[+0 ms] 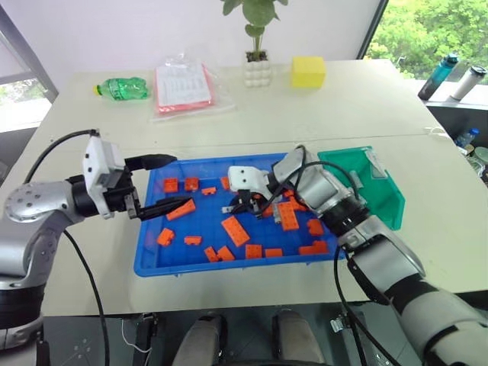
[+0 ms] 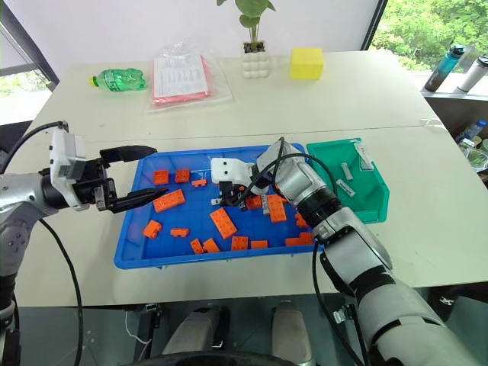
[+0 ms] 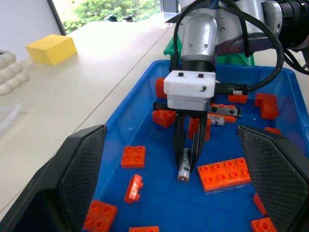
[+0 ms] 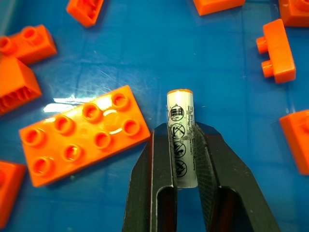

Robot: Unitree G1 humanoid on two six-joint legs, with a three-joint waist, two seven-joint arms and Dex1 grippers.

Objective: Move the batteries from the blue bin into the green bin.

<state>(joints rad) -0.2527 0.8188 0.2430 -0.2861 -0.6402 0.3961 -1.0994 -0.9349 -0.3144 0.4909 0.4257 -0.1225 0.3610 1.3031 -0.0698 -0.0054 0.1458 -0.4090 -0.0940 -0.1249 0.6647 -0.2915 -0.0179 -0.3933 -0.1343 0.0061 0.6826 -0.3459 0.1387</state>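
Now the right gripper (image 4: 186,159) is squeezed tight on one battery (image 4: 181,140) down in the blue bin (image 1: 194,263).
Lots of orange bricks (image 1: 235,230) lie all over the blue bin on the table (image 1: 358,91), and another battery (image 3: 223,110) lies among them. The green bin (image 2: 374,202) sits just beside it and has at least two batteries (image 2: 345,187) in it. The left gripper (image 1: 158,185) hangs wide open over the blue bin's left side, holding nothing.

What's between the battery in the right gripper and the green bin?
Nothing tall. The right gripper is shut on a battery in the blue bin; orange bricks and both bins' rims lie toward the green bin, so lift first.
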